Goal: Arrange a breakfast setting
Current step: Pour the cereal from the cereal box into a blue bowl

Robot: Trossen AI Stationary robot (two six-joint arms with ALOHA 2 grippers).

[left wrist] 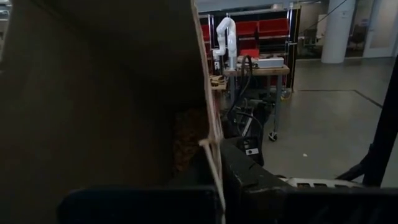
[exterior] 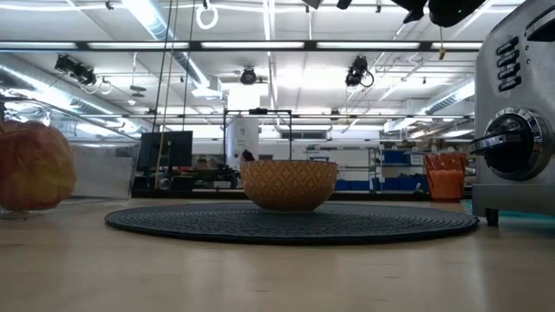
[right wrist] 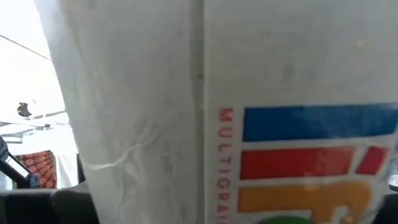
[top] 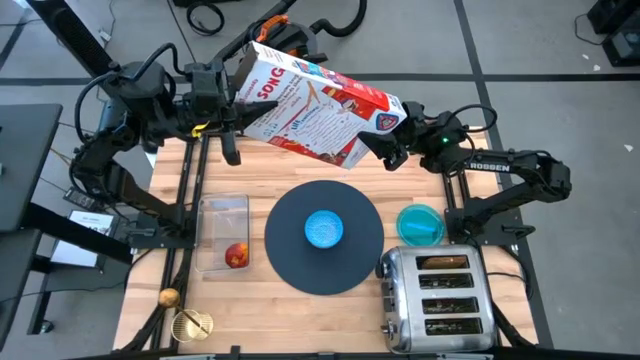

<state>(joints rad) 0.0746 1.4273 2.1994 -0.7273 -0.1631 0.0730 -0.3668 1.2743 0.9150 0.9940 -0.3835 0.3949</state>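
While a cereal box (top: 318,103) hangs in the air over the far edge of the table (top: 300,300), I hold it between my two arms, its long axis running across from my left side to my right and tilted so the right end sits lower. My left gripper (top: 232,112) is clamped shut on the open left end of the box; its wrist camera looks straight into the brown interior (left wrist: 93,93). My right gripper (top: 392,142) meets the opposite, lower end, and its wrist view is filled by the printed side panel (right wrist: 298,143); its jaws stand partly apart against the carton, and I cannot tell whether they grip it yet or only brace it.

The small light-blue bowl (top: 323,228) sits at the centre of the dark round mat (top: 290,250), nearer the front of the table than the box and roughly below its middle, well clear of both grippers. That is the relation the coming move seems to turn on: the box must swing until its opening points down at the bowl, and my left gripper holds the end that matters.

Elsewhere, the red apple (top: 236,255) rests in a clear container (top: 222,215) left of the mat, the teal dish (top: 419,224) lies right of it beside a toaster (top: 437,292), and the gold spoon (top: 168,297) waits near the front left corner.
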